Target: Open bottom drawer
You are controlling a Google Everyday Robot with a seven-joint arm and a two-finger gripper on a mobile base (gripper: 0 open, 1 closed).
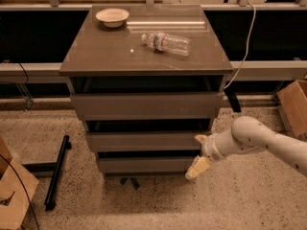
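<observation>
A white robot arm [261, 140] reaches in from the right toward a grey-brown three-drawer cabinet [144, 56] standing on a speckled floor [158, 205], its gripper [199, 153] held at the cabinet's lower right corner with the two pale fingers [197, 168] spread apart, one pointing up beside the right end of the middle front [144, 141] and the other angled down over the right end of the bottom drawer [144, 165]; from where I stand I cannot tell whether that lower finger touches the drawer front. The bottom drawer is the lowest and narrowest-looking of the three fronts, flat and glossy, sitting just above the floor beneath the middle front, with a dark band of shadow showing along its top edge. The tall top front [146, 106] runs wider above them, a dark opening between it and the cabinet's top. On that top a shallow pale bowl [112, 17] sits near the back left corner, and a clear plastic bottle [166, 42] lies on its side right of centre, well apart from the bowl. A white cable [246, 47] hangs down behind the cabinet's right side. A black bar [56, 171] lies on the floor to the left, near a cardboard box [12, 190] at the lower left edge, and a second cardboard box [293, 104] stands at the far right, behind the arm
</observation>
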